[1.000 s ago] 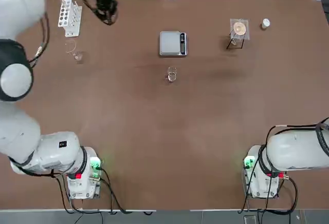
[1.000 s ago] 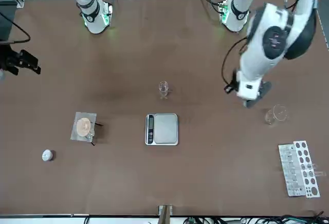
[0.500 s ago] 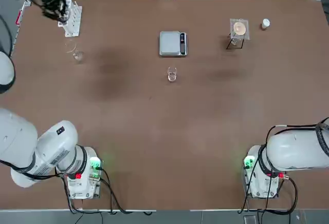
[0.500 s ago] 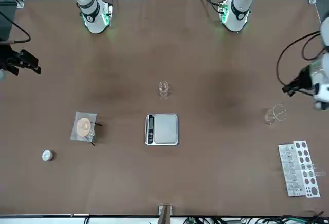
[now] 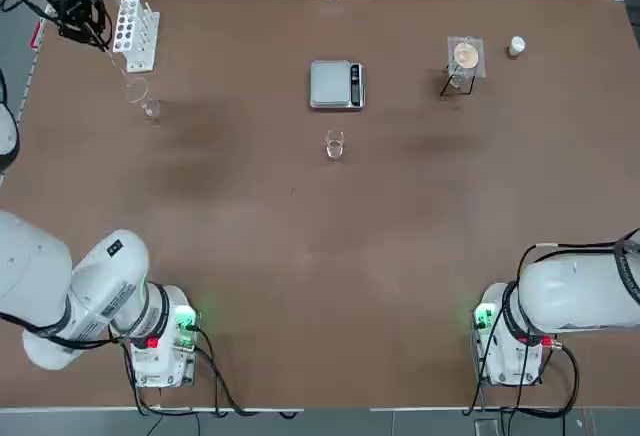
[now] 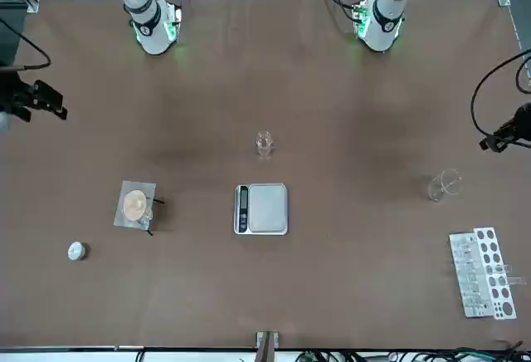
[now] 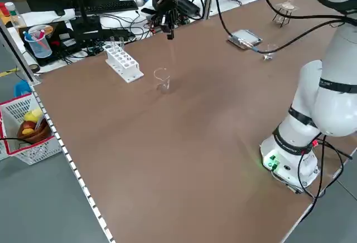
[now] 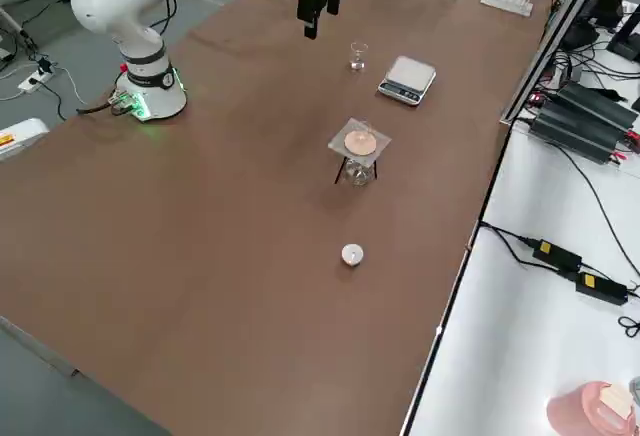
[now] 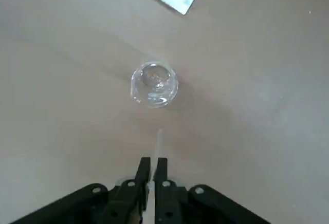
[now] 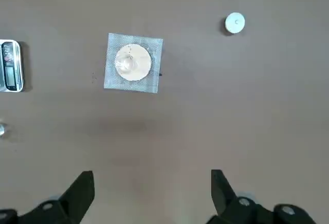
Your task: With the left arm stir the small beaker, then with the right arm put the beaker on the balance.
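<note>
The small beaker [image 5: 334,144] [image 6: 264,143] stands upright mid-table, a short way on the robot's side of the balance [image 5: 337,85] [image 6: 262,209]. Neither gripper is near it. My left gripper [image 5: 75,6] [image 7: 167,23] hovers at the table's left side, short of the rack. In the left wrist view it [image 9: 152,165] is shut on a thin clear rod [image 9: 158,141] that points toward another glass [image 9: 154,82]. My right gripper [image 6: 41,100] [image 8: 318,11] hangs high at the table's right side, open [image 10: 151,193] with nothing between its fingers.
A white test-tube rack [image 5: 135,28] [image 6: 481,272] and the other glass [image 5: 145,101] [image 6: 445,184] sit at the far left. A mesh on a small stand [image 5: 464,56] [image 10: 132,62] and a white cap [image 5: 516,46] [image 10: 235,22] are at the far right.
The left arm has swung from over the back of the table out to the left side, short of the rack. The right arm, beaker and balance have not moved.
</note>
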You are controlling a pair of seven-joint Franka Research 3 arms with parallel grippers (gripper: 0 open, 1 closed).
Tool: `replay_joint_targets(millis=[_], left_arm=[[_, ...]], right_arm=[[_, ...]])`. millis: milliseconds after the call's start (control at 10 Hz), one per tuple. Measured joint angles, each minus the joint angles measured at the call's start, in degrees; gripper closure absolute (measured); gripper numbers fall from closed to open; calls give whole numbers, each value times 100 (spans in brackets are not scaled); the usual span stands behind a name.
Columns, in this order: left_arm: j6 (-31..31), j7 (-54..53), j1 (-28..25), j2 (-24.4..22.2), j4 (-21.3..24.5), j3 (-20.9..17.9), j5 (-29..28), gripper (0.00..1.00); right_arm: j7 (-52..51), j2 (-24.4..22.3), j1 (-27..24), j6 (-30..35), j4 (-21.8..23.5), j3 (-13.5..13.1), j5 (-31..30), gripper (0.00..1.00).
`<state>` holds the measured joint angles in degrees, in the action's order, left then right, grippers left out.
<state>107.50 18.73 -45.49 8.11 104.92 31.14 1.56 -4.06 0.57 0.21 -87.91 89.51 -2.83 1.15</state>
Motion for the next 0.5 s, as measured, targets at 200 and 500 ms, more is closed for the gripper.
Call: replay_joint_targets(millis=[200,500], left_arm=[[286,-56,-47,212,95,-21,-68,92],[489,-100,-230,368,176,-33,-159,92]], right_arm=[[0,0,4,0,0,22,0,0],[-1,0,28,0,0,42,0,0]])
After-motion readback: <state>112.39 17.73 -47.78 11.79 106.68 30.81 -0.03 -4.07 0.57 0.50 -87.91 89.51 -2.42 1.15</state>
